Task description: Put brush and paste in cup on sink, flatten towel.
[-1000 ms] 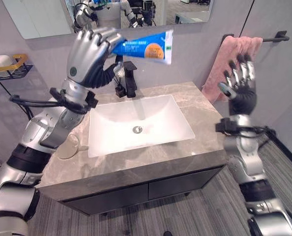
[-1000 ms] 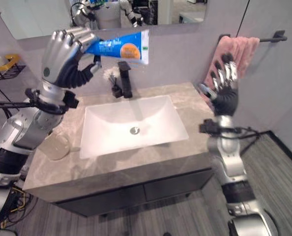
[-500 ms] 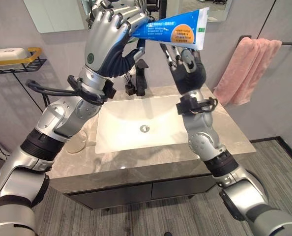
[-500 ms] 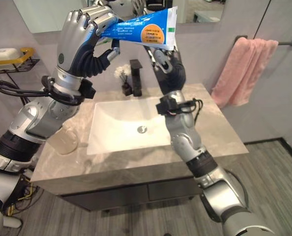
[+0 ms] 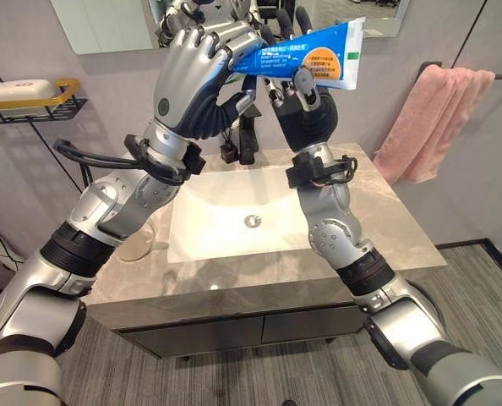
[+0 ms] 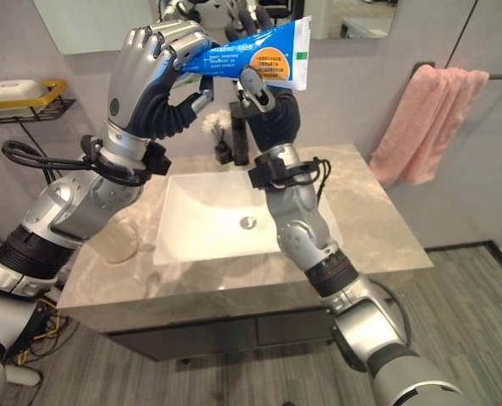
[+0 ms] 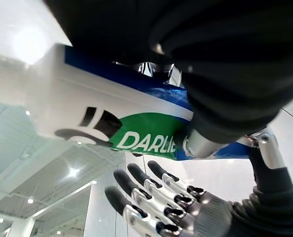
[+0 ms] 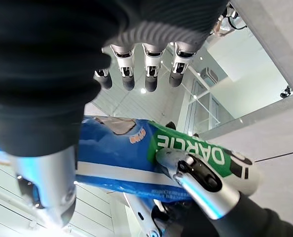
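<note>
A yellow-rimmed wire shelf [image 5: 33,96] with a white soap bar [image 5: 14,89] sits upper left; a mirror [image 5: 99,21] spans the top.

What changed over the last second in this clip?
The right hand left its spot by the pink towel and came across to the toothpaste tube, its thumb now on it. The left hand kept its grip on the tube, held high above the sink. The towel stayed on its bar.

One toothpaste tube [image 5: 306,57], one pink towel [image 5: 435,123], one clear cup [image 6: 115,239], one white basin [image 5: 234,222], one dark tap [image 5: 248,145], one wire shelf [image 5: 33,94] holding one soap bar [image 5: 18,90].
</note>
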Available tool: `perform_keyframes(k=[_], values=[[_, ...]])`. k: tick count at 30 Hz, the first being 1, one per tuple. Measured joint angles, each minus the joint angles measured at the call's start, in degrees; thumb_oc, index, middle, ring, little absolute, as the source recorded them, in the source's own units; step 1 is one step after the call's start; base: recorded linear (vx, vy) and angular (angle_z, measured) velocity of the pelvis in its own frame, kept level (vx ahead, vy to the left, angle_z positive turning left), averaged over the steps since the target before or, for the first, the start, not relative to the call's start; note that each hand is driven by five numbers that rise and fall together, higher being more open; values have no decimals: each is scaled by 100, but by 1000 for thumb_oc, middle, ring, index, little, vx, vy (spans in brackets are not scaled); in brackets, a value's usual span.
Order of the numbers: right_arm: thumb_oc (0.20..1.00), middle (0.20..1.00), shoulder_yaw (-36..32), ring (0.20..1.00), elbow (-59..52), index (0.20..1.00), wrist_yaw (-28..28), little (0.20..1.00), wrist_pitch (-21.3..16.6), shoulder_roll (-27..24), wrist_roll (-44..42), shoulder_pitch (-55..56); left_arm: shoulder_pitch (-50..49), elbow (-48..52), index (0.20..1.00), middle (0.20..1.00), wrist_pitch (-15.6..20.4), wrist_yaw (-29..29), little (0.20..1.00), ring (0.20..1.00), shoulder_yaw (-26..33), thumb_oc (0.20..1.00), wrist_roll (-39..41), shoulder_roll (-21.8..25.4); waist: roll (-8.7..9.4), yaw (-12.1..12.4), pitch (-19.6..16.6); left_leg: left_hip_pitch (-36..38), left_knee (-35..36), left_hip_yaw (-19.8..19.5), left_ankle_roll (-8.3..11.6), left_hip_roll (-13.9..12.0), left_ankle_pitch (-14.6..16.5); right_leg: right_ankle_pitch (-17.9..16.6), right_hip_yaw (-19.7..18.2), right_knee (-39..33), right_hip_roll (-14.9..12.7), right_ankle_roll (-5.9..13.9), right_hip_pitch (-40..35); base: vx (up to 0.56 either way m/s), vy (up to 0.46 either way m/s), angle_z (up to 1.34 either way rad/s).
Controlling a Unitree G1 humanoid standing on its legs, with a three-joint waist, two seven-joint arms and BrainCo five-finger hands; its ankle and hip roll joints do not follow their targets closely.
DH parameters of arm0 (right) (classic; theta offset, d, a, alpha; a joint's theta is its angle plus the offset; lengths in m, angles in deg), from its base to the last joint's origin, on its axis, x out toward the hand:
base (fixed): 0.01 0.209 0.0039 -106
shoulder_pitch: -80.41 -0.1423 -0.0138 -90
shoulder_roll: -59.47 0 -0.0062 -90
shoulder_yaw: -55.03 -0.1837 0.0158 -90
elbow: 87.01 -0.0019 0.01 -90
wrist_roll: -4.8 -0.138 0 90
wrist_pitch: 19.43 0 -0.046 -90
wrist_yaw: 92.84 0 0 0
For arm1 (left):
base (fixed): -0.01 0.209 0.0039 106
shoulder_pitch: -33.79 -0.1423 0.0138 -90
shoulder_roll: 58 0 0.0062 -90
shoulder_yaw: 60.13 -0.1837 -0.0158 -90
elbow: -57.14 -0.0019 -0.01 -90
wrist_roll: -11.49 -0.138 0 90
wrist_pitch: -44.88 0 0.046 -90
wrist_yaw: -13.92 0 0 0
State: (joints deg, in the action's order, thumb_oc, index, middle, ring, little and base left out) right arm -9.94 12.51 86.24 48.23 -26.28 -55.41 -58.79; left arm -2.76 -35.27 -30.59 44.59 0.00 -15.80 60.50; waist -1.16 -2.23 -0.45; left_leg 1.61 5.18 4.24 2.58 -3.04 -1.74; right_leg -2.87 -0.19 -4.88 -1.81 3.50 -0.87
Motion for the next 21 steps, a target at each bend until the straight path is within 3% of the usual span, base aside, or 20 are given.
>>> perform_keyframes(k=[21], values=[[1000, 1000, 166, 1000, -5, 1000, 12, 1000, -1, 0, -3, -82, -6, -145, 200, 200, 171, -288, 200, 200, -180, 200, 211, -5, -33, 19, -22, -78, -1, -66, 21, -5, -24, 7, 75, 0, 4, -9, 45, 1, 0, 2]])
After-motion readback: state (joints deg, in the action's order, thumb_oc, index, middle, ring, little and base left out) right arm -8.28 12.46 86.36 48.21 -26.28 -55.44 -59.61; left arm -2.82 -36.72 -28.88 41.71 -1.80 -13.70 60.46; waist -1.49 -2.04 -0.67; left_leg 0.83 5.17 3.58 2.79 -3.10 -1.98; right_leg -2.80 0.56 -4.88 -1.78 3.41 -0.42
